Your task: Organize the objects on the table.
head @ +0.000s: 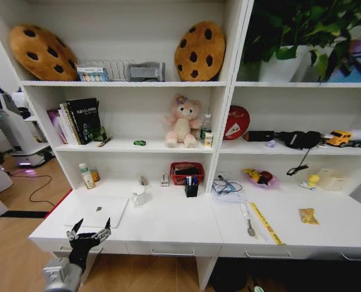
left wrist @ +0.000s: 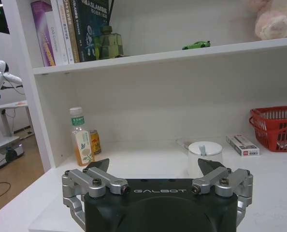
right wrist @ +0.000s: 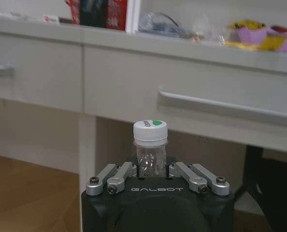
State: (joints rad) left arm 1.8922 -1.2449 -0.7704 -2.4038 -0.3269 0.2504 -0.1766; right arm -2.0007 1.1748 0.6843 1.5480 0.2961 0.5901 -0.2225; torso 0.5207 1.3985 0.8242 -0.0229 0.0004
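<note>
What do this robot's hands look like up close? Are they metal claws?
Roughly. The left gripper and right gripper each have a black body printed with GALBOT in pale letters, and silver metal linkages with visible screws on both sides. The left one's fingers end in dark pointed tips. Its arm is grey.

The long white surface [head: 168, 228] runs under the shelving, with shallow drawers along its front edge. Toward its left end a slim silver laptop [head: 98, 212] lies flat and shut, and behind it, near the back panel, stand a pale bottle [head: 84, 176] and a small orange one [head: 95, 176] just beside it. A white lidded cup [head: 138, 195] sits nearer the middle — behind it a red basket [head: 186, 172], with a black pen holder [head: 191, 187] in front. Farther right lie papers [head: 228, 190], a spoon [head: 247, 220], a yellow ruler [head: 265, 223] and a snack packet [head: 309, 215].
</note>
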